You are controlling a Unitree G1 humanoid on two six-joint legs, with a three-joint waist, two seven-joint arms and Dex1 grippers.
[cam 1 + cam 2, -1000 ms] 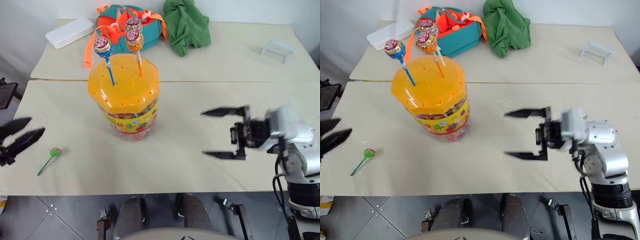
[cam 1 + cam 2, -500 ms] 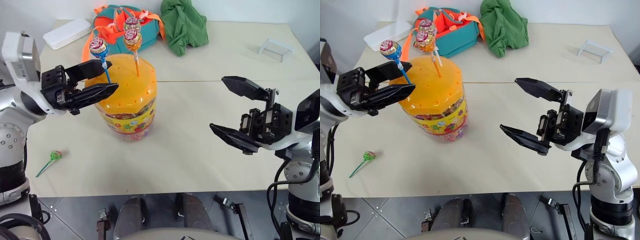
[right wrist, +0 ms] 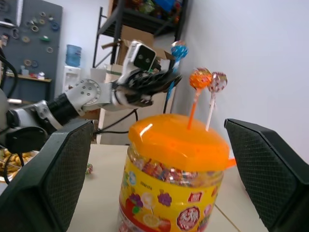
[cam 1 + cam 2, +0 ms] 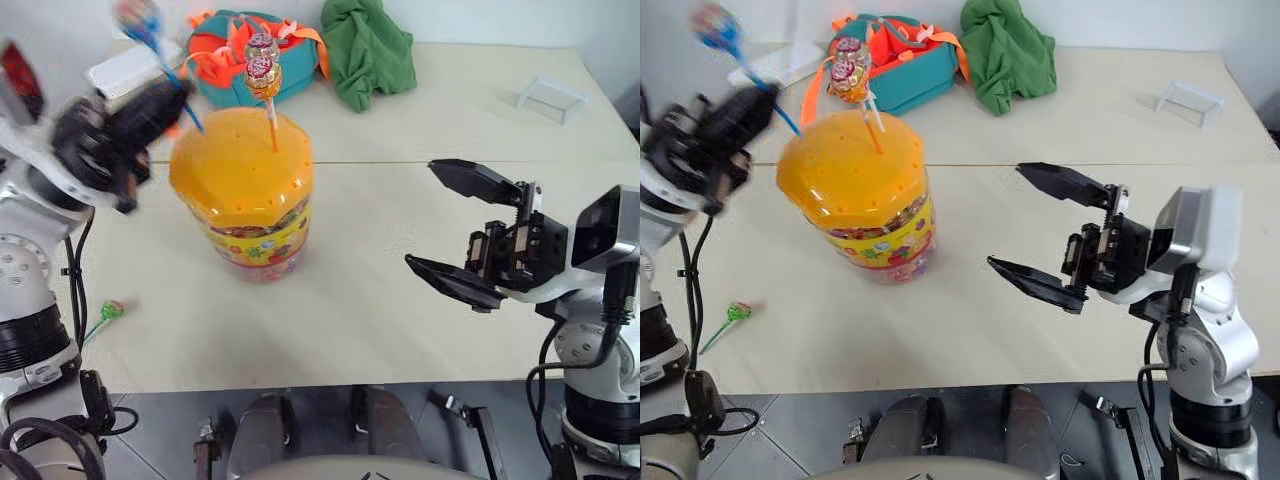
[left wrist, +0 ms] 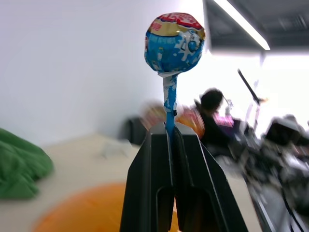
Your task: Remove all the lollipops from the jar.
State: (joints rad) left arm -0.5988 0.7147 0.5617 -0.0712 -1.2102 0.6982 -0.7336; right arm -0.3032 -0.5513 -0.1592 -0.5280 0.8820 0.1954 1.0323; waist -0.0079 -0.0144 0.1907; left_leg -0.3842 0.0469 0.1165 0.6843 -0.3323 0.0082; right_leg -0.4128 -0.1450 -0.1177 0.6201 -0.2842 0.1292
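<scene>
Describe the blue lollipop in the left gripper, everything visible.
The blue lollipop is a round candy in a shiny blue-and-white printed wrapper with a red and yellow top, twisted shut onto a thin blue stick. The left gripper is shut on that stick, holding the candy upward, above and beside the jar, clear of its orange lid. Nothing else touches it.

Two lollipops [image 4: 262, 62] stand in the jar [image 4: 243, 195]; bag [image 4: 228, 45] behind.

Left end effector [image 4: 165, 100] (and blue lollipop [image 4: 140, 18]) motion-blurred.
</scene>
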